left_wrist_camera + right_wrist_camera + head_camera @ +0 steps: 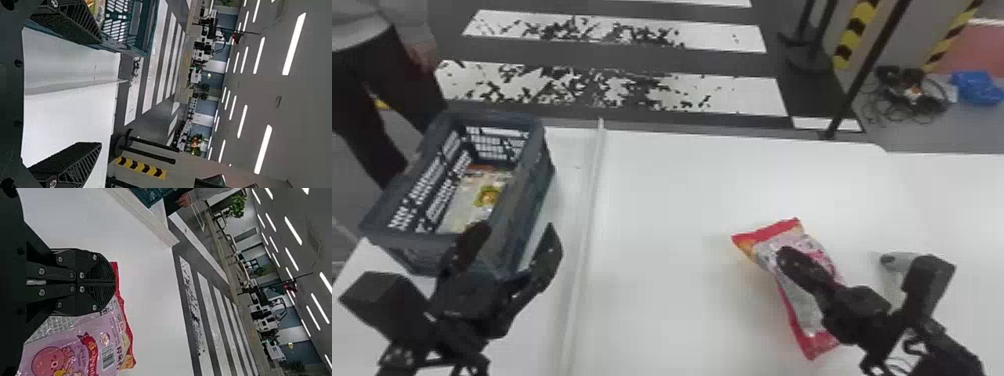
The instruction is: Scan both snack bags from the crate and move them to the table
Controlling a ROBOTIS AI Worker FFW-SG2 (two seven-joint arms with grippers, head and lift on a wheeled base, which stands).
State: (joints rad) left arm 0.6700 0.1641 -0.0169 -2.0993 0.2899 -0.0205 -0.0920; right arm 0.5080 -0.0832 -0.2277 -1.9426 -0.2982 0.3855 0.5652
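1. Far left is the crate [414,241], with one snack bag [482,197] lying flat in its bottom. Fetching that bag looks like a later step. I should come in from above, well inside the walls, and take a gathered fold of film rather than press on the contents.
2. My left pincer [515,229] is spread and empty at the crate's near right corner. One finger is over the crate, the other outside it. Going down like this would catch the wall, so I should lift, centre over the opening, and only then lower.
3. To the right of the crate a raised strip [587,215] runs along the surface [672,210]. I'd carry the bag high enough to clear both crate wall and strip.
4. The red-ended snack bag [804,312] is held up off the surface, its barcode [108,357] facing up. I can't tell whether it has been scanned.
5. My right pincer [112,282] is over that bag, pressed together, apparently on its film. I'd keep it from dragging the film.
6. Rightmost, just beyond it, is what looks like a hand scanner [908,260]. I'd leave it room and turn each barcode its way, film smooth.
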